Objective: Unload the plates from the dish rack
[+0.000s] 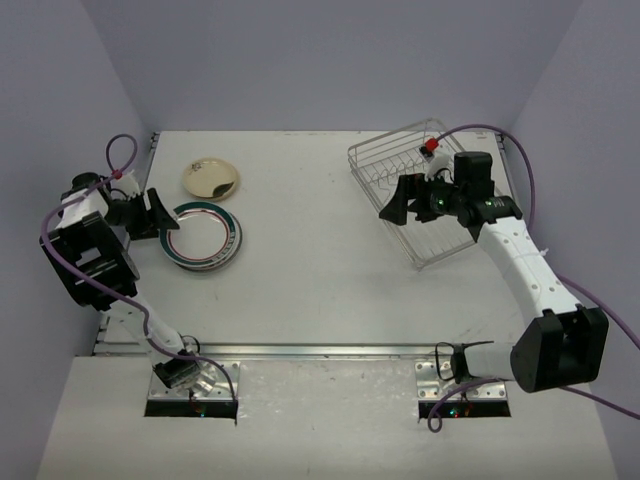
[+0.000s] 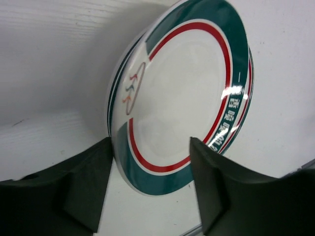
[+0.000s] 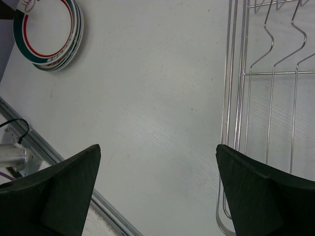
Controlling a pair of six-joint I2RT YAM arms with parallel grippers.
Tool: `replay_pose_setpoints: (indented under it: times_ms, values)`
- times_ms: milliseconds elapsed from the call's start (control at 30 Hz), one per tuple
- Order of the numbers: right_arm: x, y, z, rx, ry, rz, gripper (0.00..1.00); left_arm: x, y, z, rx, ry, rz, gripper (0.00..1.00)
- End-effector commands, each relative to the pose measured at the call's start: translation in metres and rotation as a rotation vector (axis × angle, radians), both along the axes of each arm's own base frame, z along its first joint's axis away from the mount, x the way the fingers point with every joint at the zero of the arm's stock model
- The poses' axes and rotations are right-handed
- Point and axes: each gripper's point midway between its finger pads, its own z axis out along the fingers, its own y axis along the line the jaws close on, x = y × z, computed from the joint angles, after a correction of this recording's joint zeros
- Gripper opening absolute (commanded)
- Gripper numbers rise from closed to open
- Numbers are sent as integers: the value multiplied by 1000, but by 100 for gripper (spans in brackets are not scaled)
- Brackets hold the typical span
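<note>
A stack of white plates with dark green and red rims (image 1: 205, 236) lies flat at the table's left; it also shows in the left wrist view (image 2: 182, 93) and the right wrist view (image 3: 49, 34). A small cream plate (image 1: 210, 178) lies behind it. My left gripper (image 1: 168, 215) is open and empty at the stack's left edge, with the rim between its fingers (image 2: 221, 191). The wire dish rack (image 1: 390, 140) stands at the back right with no plates showing in it. My right gripper (image 1: 392, 200) is open and empty above the rack's left side (image 3: 231, 73).
A small red and white fitting (image 1: 432, 147) sits on my right gripper's wrist. The table's metal front edge (image 1: 300, 350) runs near the arm bases. Purple walls close in on the left, back and right.
</note>
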Motion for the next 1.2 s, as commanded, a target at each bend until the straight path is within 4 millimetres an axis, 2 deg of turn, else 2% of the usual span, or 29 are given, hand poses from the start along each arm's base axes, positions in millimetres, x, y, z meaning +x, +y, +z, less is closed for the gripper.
replay_pose_setpoints:
  times_ms: [0, 167, 200, 233, 267, 367, 433, 533, 633, 733, 900, 1000, 1167]
  values:
    - [8, -15, 7, -47, -48, -64, 99, 20, 15, 39, 133, -133, -14, 65]
    - [19, -38, 16, -129, -105, -165, 99, 29, 6, 82, 332, -244, -64, 82]
    - [21, -44, 18, -153, -116, -192, 99, 32, -8, 97, 381, -286, -99, 88]
    - [22, -48, 20, -167, -130, -210, 99, 35, -17, 99, 417, -298, -118, 97]
    - [22, -51, 23, -178, -142, -221, 99, 35, -21, 105, 459, -319, -123, 100]
    - [22, -59, 23, -210, -155, -252, 99, 30, -51, 123, 514, -392, -163, 100]
    - [18, -62, 21, -222, -165, -264, 99, 26, -85, 132, 511, -450, -222, 100]
    - [11, -66, 15, -233, -186, -276, 99, 11, -125, 146, 467, -523, -266, 100]
    - [2, -67, 4, -226, -193, -278, 99, -3, -149, 148, 400, -557, -303, 100]
    - [-9, -70, -12, -210, -195, -313, 99, -13, -158, 154, 395, -613, -314, 100]
    - [-19, -87, -21, -258, -230, -391, 99, -25, -149, 162, 475, -677, -267, 100]
    - [-23, -92, -24, -283, -243, -396, 99, -32, -149, 163, 489, -707, -266, 100]
    - [-21, -93, -19, -287, -257, -400, 99, -32, -149, 169, 487, -720, -253, 100]
